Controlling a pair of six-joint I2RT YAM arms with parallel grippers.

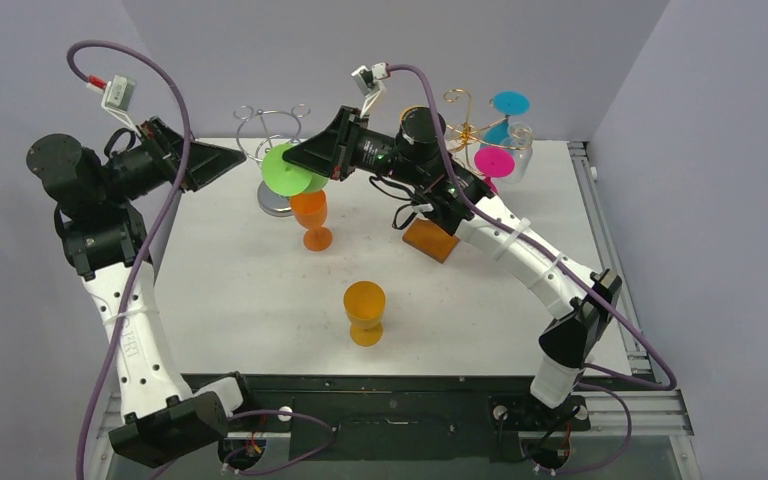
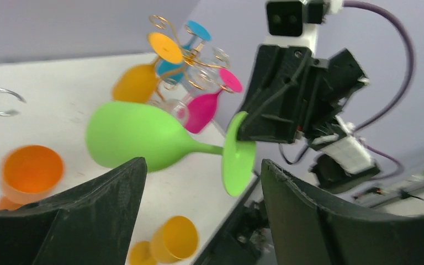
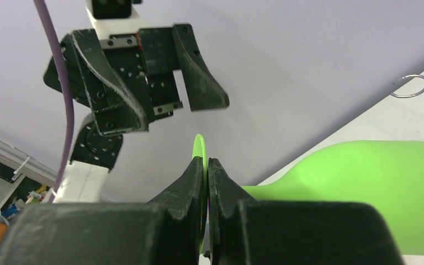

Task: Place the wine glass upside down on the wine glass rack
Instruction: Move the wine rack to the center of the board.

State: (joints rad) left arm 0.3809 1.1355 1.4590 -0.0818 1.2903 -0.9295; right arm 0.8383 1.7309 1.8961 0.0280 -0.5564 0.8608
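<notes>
My right gripper [image 1: 296,160] holds a green wine glass [image 1: 284,172] in the air at the back of the table, lying sideways. In the right wrist view the gripper [image 3: 206,161] is shut on the thin edge of the glass's base, and the green bowl [image 3: 375,193] sticks out to the right. My left gripper [image 1: 243,158] hovers open just left of the glass. Seen from the left wrist, that gripper [image 2: 201,164] has nothing between its fingers and the glass [image 2: 138,135] lies beyond them. An empty silver wire rack [image 1: 276,122] stands right behind the glass.
A gold rack [image 1: 463,128] at the back right carries blue, pink and clear glasses. An orange glass [image 1: 311,216] stands upright under the green one. A yellow-orange glass [image 1: 364,311] stands mid-table. An orange block [image 1: 430,240] lies under the right arm.
</notes>
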